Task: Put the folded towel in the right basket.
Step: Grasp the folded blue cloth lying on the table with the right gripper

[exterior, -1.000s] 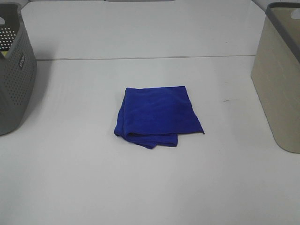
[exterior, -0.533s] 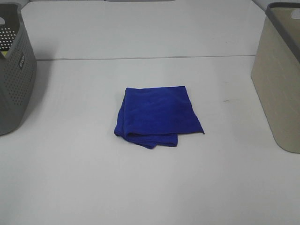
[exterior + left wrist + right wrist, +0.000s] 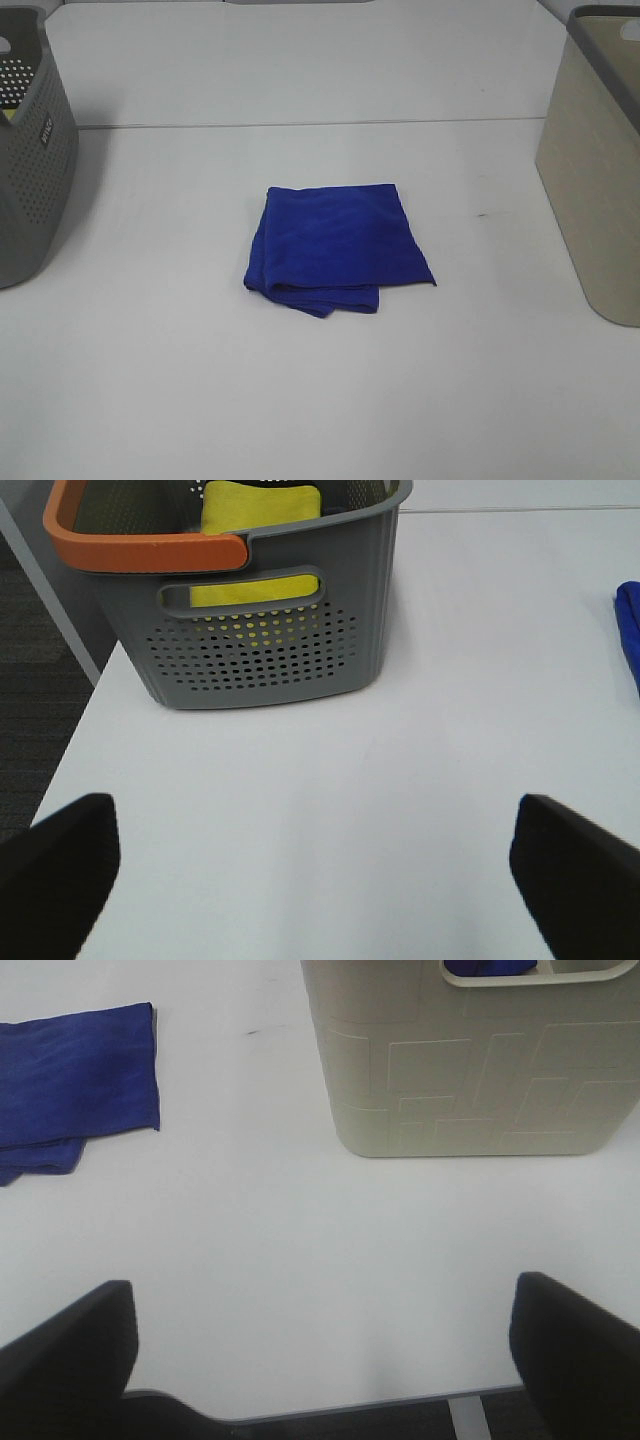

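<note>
A folded blue towel (image 3: 335,247) lies flat in the middle of the white table (image 3: 300,400). It also shows in the right wrist view (image 3: 75,1080), and its edge shows in the left wrist view (image 3: 630,625). The beige right basket (image 3: 600,170) stands at the table's right edge and shows in the right wrist view (image 3: 470,1080), with something blue inside. Neither gripper shows in the high view. My left gripper (image 3: 315,870) is open and empty over the table's left side. My right gripper (image 3: 320,1345) is open and empty over the front edge, near the beige basket.
A grey perforated basket (image 3: 30,160) with an orange handle stands at the table's left edge and holds a yellow cloth (image 3: 260,505). A seam (image 3: 300,124) crosses the table behind the towel. The table's near edge shows in the right wrist view (image 3: 330,1408).
</note>
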Robot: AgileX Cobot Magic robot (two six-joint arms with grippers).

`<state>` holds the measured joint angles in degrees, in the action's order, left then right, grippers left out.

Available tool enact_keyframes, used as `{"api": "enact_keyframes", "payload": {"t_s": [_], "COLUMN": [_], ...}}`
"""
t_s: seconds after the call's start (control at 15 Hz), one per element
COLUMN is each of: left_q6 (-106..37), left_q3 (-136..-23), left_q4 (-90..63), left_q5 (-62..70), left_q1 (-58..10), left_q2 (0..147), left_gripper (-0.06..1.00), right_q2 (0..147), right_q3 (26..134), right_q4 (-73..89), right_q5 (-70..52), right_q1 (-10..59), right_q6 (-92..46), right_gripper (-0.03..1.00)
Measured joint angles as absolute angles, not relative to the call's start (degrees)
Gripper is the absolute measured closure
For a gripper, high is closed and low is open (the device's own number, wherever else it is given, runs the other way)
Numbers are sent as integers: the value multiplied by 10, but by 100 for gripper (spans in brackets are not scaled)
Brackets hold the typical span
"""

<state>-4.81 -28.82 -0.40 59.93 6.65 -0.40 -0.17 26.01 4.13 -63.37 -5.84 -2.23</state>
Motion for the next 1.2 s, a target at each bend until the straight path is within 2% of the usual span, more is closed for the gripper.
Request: {"api": "enact_keyframes", "payload": {"t_s": [1.2], "left_q6": [-48], "left_q3": [-288], "left_q4": [-4], "left_q5": [599], "left_q1": [66], "left_q2": [-4], "left_gripper": [-5], "right_q2": [-2], "right_q3": [260], "right_q4": [43], "right_q5": [-634], "right_q1": [-58], "right_q6": [-22], "right_gripper": [0]}}
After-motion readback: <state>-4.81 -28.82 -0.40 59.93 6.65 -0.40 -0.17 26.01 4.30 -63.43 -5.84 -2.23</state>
